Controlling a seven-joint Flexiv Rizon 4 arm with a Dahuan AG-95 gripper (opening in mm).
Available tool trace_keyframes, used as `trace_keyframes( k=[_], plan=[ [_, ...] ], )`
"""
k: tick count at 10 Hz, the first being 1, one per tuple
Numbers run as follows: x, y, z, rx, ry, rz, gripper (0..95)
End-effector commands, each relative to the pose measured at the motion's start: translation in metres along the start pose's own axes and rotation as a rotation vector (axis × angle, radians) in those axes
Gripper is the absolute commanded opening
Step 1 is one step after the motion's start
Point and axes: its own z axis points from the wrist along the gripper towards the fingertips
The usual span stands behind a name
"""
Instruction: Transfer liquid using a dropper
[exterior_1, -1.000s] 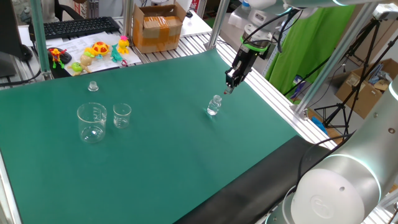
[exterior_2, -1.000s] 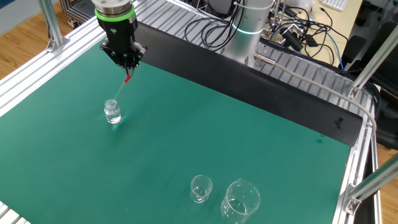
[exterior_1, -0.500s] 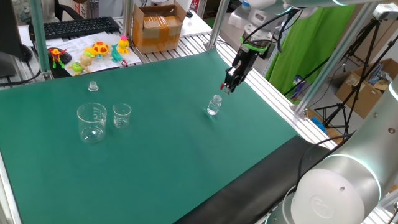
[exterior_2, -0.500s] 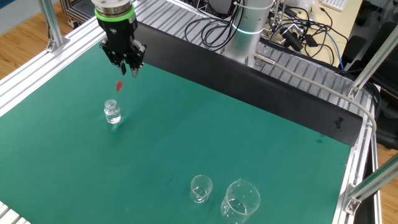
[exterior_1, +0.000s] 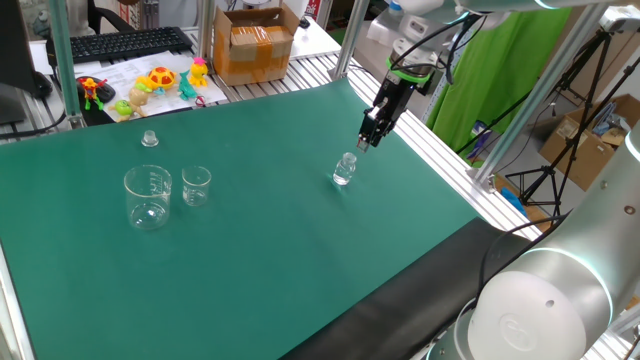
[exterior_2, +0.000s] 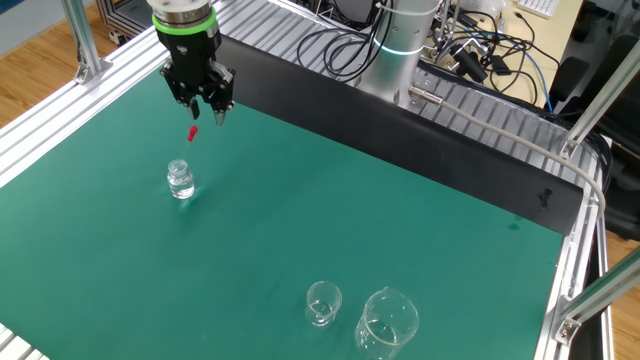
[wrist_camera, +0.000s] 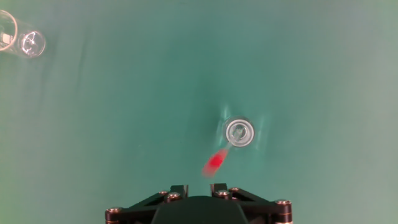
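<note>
A small bottle (exterior_2: 180, 180) and a dropper are below the claw (exterior_2: 205, 112).

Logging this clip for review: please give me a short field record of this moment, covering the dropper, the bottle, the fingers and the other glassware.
dropper: red bulb below the gripper, not between the fingers, blurred in the hand view; stem leads to the bottle mouth
small glass bottle: upright on the green mat, below the gripper
fingers: apart, gripping nothing
large beaker: upright, far from the bottle
small beaker: beside the large one
small clear cap-like piece: behind the beakers
</note>
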Motion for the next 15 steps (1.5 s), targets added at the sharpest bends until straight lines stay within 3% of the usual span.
trace_keyframes(
  k=[1,2,3,7,15],
  plan=[
    [0.001,0.001,-0.005,-0.001,0.005,0.001,38.0],
    [0.001,0.001,-0.006,0.002,-0.004,0.002,38.0],
    [0.0,0.002,-0.008,0.002,-0.012,0.004,19.0],
    [-0.01,0.006,-0.013,0.017,-0.043,0.001,19.0],
    [-0.01,0.006,-0.013,0.017,-0.043,0.001,19.0]
  ],
)
